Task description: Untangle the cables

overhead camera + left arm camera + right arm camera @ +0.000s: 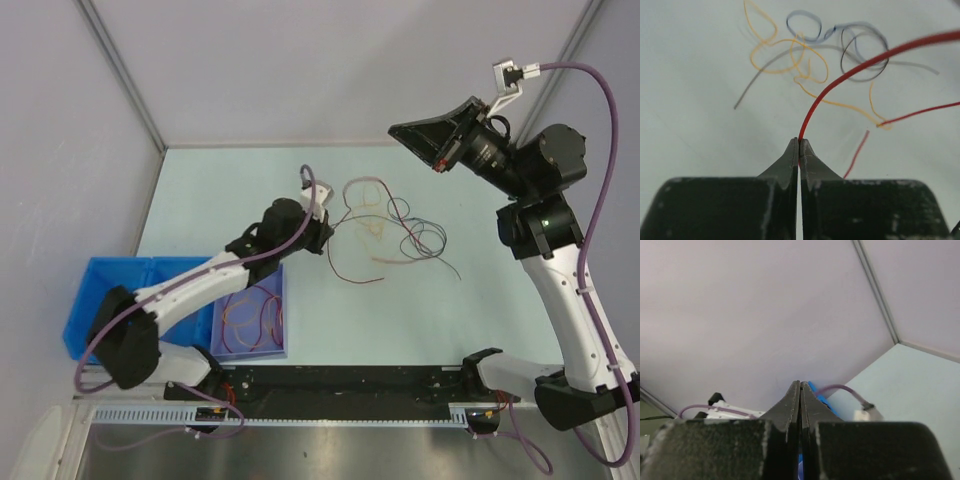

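The left hand [799,142] is pinched shut on a red cable [840,82], just left of the tangled cables [400,235] in the middle of the desk [420,310]. Draw it slowly toward the near-left bin [250,353], easing off if other loops drag along. The right hand [800,385], closed and empty, hangs high at the far right

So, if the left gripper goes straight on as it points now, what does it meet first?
Probably the yellow cable loops just ahead of the left gripper, beyond the red cable it holds; depth unclear.
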You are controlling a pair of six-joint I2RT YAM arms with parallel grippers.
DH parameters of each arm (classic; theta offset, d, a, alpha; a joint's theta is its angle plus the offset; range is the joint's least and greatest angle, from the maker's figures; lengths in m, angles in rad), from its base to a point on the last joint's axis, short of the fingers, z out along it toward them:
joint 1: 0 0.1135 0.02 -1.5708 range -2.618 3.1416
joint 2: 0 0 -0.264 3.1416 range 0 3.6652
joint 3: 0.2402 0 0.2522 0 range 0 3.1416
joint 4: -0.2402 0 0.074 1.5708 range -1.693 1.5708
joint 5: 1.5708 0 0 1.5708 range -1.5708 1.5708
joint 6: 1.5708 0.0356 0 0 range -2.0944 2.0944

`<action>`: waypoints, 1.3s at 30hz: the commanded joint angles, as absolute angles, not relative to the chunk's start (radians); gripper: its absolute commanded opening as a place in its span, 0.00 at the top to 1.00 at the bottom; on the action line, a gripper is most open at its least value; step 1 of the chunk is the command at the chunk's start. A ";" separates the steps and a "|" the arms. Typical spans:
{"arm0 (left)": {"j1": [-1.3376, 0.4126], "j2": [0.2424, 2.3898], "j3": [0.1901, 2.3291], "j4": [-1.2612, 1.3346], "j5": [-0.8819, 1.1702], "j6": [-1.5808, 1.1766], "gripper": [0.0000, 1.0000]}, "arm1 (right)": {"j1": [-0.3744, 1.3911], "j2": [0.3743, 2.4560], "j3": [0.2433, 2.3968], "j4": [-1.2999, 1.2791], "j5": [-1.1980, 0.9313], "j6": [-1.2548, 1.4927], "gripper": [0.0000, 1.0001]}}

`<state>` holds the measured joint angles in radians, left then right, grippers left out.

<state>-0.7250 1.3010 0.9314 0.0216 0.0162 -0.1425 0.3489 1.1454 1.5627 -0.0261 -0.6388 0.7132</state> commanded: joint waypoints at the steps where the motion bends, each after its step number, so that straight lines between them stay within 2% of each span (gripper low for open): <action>1: -0.723 1.448 0.936 0.145 0.089 -0.207 1.00 | 0.334 1.173 1.601 0.150 -0.777 0.926 1.00; 5: -0.732 1.572 1.003 0.175 0.120 -0.238 1.00 | 0.333 1.218 1.621 0.248 -0.816 1.006 1.00; 8: -0.742 1.624 1.060 0.141 0.106 -0.236 1.00 | 0.333 1.213 1.618 0.161 -0.801 0.915 1.00; 11: -0.741 1.621 1.068 0.117 0.069 -0.229 0.99 | 0.324 1.172 1.608 -0.068 -0.703 0.731 1.00; 13: -0.742 1.609 1.052 0.104 0.049 -0.221 1.00 | 0.324 1.134 1.598 -0.314 -0.501 0.634 0.99; 15: -0.742 1.592 1.034 0.098 0.026 -0.212 1.00 | 0.301 1.120 1.571 -0.523 -0.268 0.585 0.70; 16: -0.742 1.588 1.028 0.095 0.020 -0.206 1.00 | 0.287 1.112 1.551 -0.578 -0.206 0.587 0.53; 17: -0.742 1.580 1.019 0.089 0.005 -0.204 1.00 | 0.250 1.105 1.501 -0.663 -0.125 0.612 0.25; 19: -0.742 1.574 1.008 0.075 0.003 -0.201 1.00 | 0.203 1.103 1.444 -0.718 -0.109 0.640 0.16; 21: -0.742 1.552 0.973 0.083 0.003 -0.210 1.00 | 0.144 1.111 1.369 -0.745 -0.136 0.663 0.14; 26: -0.765 1.477 0.914 0.118 -0.049 -0.207 1.00 | 0.129 1.187 1.264 -0.723 -0.184 0.716 0.12; 39: -0.847 1.368 0.943 0.051 -0.120 -0.160 0.99 | 0.057 1.308 0.971 -0.394 -0.322 0.975 0.10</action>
<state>-0.8299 1.4231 0.9131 0.0498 -0.0837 -0.1818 0.0875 1.2747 1.0363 -0.5434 -0.2653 0.8646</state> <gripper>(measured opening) 0.006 0.898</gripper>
